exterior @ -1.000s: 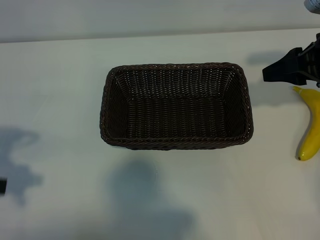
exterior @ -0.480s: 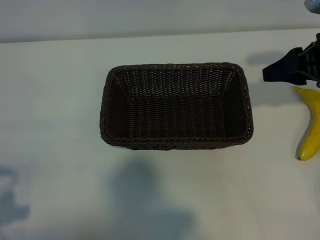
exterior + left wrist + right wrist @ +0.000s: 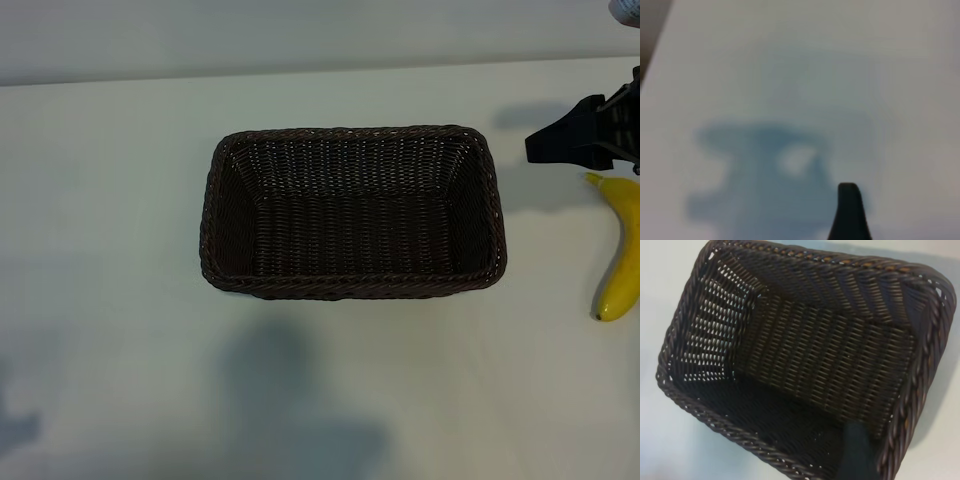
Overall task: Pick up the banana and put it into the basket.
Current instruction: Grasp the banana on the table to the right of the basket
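The banana lies on the white table at the far right, with its stem end toward the back. The dark brown wicker basket stands empty in the middle, and the right wrist view looks down into the basket. My right gripper hangs just behind the banana's stem and right of the basket. It is open and holds nothing. One of its fingers shows in its wrist view. My left arm is out of the exterior view. One black finger shows over bare table with nothing in it.
The white table spreads wide on both sides of the basket. Soft shadows fall on it in front of the basket and at the lower left corner. The table's far edge meets a grey wall.
The left arm's shadow and a dark part at the left edge have withdrawn toward the lower left corner. The right gripper, banana and basket have not moved.
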Available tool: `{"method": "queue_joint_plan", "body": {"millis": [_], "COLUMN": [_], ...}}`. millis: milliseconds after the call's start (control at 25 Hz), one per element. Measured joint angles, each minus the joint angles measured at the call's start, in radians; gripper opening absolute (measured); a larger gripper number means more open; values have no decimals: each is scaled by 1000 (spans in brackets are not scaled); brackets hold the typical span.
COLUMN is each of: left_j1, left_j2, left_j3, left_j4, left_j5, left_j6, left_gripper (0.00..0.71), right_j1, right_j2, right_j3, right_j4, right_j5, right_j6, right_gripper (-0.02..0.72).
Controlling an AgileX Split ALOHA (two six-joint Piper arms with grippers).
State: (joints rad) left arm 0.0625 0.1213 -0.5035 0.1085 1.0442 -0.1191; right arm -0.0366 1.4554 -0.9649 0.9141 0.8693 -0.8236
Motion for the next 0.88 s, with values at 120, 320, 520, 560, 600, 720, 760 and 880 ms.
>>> {"method": "queue_joint_plan", "body": {"millis": [120, 320, 520, 560, 600, 720, 760, 880], "left_j1": [25, 27, 27, 27, 27, 27, 27, 27], "left_j2": [-63, -128, -128, -128, -128, -128, -128, -128], "left_j3": [0, 1, 2, 2, 2, 2, 2, 2], "left_j4": [0, 0, 0, 0, 0, 0, 0, 0], "left_j5": [1, 1, 1, 1, 1, 1, 1, 1], "left_j6": [0, 0, 0, 0, 0, 0, 0, 1], "left_gripper": [560, 560, 560, 560, 560, 560, 560, 560], "right_j1": [0, 0, 0, 0, 0, 0, 0, 9], "right_j2": [0, 0, 3, 3, 3, 3, 3, 3], "right_j3": [0, 0, -22, -33, -43, -79, -94, -138], "right_j4": [0, 0, -1, -1, -7, -76, -118, -274], "right_j5": [-19, -60, -90, -94, -95, -96, -93, -66], "right_j6": [0, 11, 31, 36, 44, 116, 150, 284], "right_gripper": [502, 502, 502, 503, 505, 520, 525, 530]}}
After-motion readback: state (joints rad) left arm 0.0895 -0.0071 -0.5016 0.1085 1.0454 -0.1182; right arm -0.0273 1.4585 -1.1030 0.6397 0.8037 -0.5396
